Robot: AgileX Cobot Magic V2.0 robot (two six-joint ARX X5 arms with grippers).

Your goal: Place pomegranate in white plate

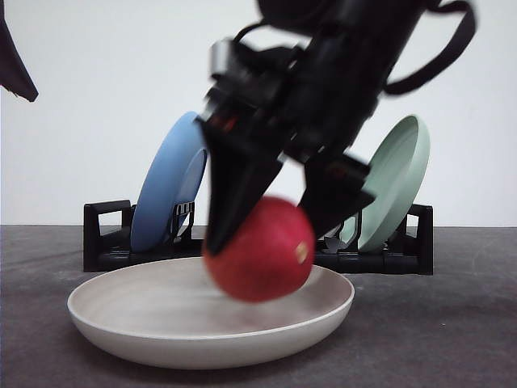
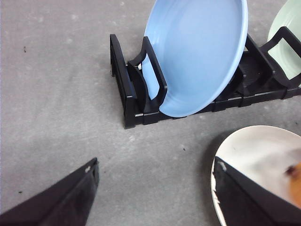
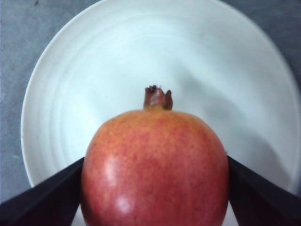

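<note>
The red pomegranate (image 1: 260, 249) is held between the two black fingers of my right gripper (image 1: 271, 238), which is shut on it just over the middle of the white plate (image 1: 121, 323). It looks blurred, and I cannot tell whether it touches the plate's floor. In the right wrist view the pomegranate (image 3: 155, 165) sits between the fingers (image 3: 42, 200) with its brown stem nub pointing away, and the white plate (image 3: 94, 70) lies under it. My left gripper (image 2: 155, 202) is open over bare table, just beside the white plate (image 2: 263, 150).
A black dish rack (image 1: 105, 238) stands behind the plate, holding a blue plate (image 1: 166, 186) and a pale green plate (image 1: 396, 182) on edge. The left wrist view has the rack (image 2: 136, 94) and blue plate (image 2: 202, 52) close ahead. The grey tabletop (image 2: 56, 94) surrounds them.
</note>
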